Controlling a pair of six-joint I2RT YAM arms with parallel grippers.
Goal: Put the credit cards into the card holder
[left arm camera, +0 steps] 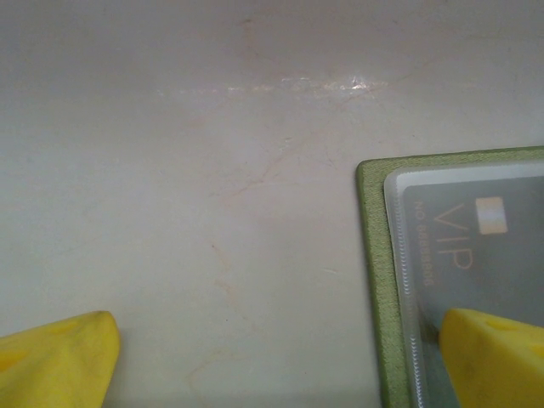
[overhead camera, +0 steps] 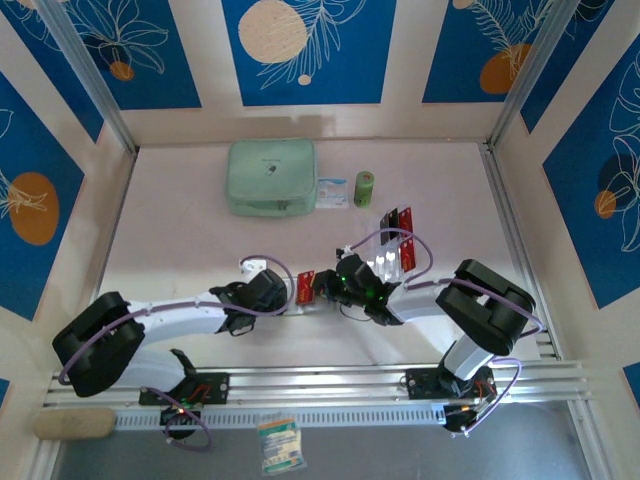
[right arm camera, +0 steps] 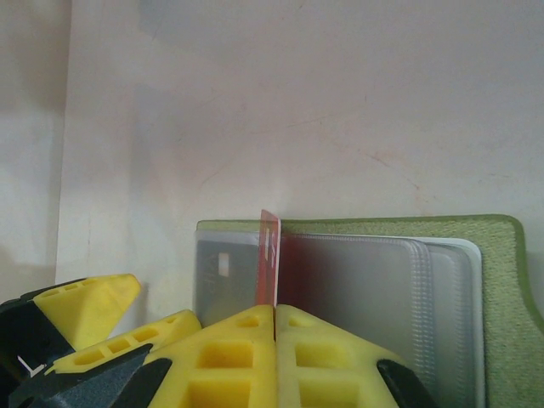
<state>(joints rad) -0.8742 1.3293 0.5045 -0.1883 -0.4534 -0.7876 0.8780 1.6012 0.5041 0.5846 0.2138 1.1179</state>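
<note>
The right gripper (right arm camera: 274,313) is pinched closed on a red card (right arm camera: 269,251). The card stands on edge, its far end over the clear sleeves of the card holder (right arm camera: 501,255). The holder lies open and flat on the table.

The left gripper (left arm camera: 279,340) is spread wide. Its finger (left arm camera: 497,357) at 4 o'clock in the wrist view rests on a sleeve holding a dark VIP card (left arm camera: 476,255). The other finger is apart from the holder, over bare table.

From above, both grippers meet near the middle of the table (overhead camera: 180,230), a pale, pinkish-white top with faint scuffs and stains. At 1 o'clock from them a clear acrylic rack (overhead camera: 398,255) holds more red and dark cards (overhead camera: 398,218). At 11 o'clock, near the far edge, lies a mint-green zip pouch (overhead camera: 271,176). To its 3 o'clock are a small white packet (overhead camera: 332,192) and then a green cylinder (overhead camera: 364,189).

Blue wall panels (overhead camera: 140,50) with white leaf drawings and orange discs, set in cream frames, close in three sides. An aluminium rail (overhead camera: 330,380) carrying the arm bases runs along the near edge at 6 o'clock.
</note>
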